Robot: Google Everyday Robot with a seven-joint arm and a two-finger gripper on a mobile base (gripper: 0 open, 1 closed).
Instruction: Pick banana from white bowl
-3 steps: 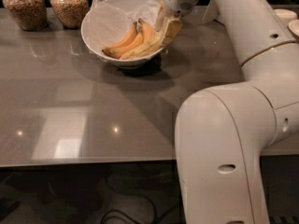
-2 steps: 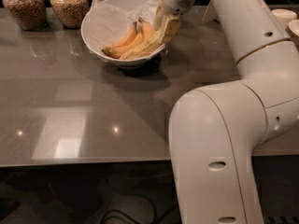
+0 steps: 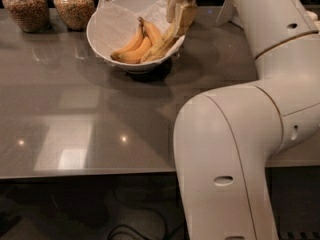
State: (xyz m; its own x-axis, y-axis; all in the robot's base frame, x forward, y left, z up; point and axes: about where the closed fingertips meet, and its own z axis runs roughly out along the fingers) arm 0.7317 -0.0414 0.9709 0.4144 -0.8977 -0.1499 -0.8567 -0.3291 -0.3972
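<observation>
The tool (image 3: 179, 15) is hanging at the bowl (image 3: 95, 39) rim, pinching the upper end of the banana (image 3: 159, 48), which is leaning inside on two shorter bananas (image 3: 132, 46); end grip seemingly chosen to clear them

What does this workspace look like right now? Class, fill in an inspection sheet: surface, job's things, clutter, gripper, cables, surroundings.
Surface: grey glossy table, with light reflections.
Job's things: banana, long and pale, lies in the white bowl along its right side, upper end at the gripper.
Clutter: two shorter bananas and paper lining in the bowl; two jars at back left.
Gripper: gripper over the bowl's right rim, at the banana's upper end.
Cables: dark cable on the floor under the table.
Surroundings: white arm fills the right foreground; dark beyond.
</observation>
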